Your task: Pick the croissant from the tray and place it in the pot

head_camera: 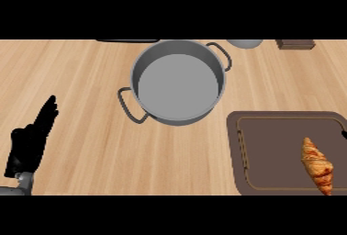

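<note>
We judged task not begun: croissant [317, 166] lay on tray [271, 137], untouched. Pot [177, 81] stood near tray, nothing inside. Left hand [30, 142] rested at left edge, fingers straight, holding nothing. Right hand out of view. Pick and place both remained.

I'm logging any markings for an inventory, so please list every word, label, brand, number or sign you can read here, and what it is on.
None: no text, number or logo can be read anywhere.
The pot, the tray and the croissant are unmarked.
The cut-off things at the far edge, a grey round one and a dark brown block, show no lettering either.
</note>
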Controlling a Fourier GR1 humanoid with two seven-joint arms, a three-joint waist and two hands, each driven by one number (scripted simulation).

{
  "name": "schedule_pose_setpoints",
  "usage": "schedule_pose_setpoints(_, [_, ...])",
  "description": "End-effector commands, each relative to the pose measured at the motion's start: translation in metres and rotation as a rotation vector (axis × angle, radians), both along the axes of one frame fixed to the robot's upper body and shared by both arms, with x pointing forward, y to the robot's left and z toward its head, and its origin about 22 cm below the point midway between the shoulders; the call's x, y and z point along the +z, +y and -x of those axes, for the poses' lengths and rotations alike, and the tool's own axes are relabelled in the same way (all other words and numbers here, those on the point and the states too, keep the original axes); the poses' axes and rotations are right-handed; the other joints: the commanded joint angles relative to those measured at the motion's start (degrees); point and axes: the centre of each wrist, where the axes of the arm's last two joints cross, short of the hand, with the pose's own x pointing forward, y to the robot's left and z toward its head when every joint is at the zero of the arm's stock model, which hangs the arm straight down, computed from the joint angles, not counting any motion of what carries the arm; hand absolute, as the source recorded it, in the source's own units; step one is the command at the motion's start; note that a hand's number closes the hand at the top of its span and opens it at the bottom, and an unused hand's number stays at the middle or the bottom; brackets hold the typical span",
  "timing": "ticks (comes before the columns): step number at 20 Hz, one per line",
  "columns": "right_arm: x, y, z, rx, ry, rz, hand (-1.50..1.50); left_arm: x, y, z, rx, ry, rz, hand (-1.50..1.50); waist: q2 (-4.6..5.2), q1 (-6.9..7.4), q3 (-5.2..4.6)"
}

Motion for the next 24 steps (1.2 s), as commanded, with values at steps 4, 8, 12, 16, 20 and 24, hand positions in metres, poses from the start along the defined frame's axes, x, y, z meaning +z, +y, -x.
schedule_pose_setpoints(4, [-0.003, 0.04, -0.061, -0.055, 0.203, -0.014, -1.5, 0.003, -0.008, -0.001, 0.004, -0.011, -0.022, 0.0, -0.23, -0.27, 0.13])
schedule_pose_setpoints(8, [-0.019, 0.052, -0.056, -0.052, 0.241, -0.004, -1.5, -0.014, 0.005, 0.024, 0.015, 0.012, 0.011, 0.0, -0.48, -1.37, 0.13])
schedule_pose_setpoints(12, [-0.019, 0.058, -0.069, -0.075, 0.265, 0.07, -1.5, -0.001, -0.004, -0.003, 0.021, -0.007, -0.012, 0.0, -0.46, -1.8, 0.13])
schedule_pose_setpoints(16, [-0.044, 0.046, -0.077, -0.083, 0.282, 0.061, -1.5, -0.003, 0.012, 0.012, 0.02, 0.014, -0.005, 0.0, -0.48, -1.66, 0.15])
schedule_pose_setpoints(20, [-0.041, 0.039, -0.083, -0.109, 0.308, 0.078, -1.5, 0.009, 0.018, 0.008, 0.039, 0.01, 0.003, 0.0, -0.53, -1.76, 0.15])
schedule_pose_setpoints(24, [-0.063, 0.047, -0.088, -0.123, 0.329, 0.062, -1.5, -0.019, 0.011, 0.012, 0.031, 0.013, 0.015, 0.0, -0.48, -1.81, 0.14])
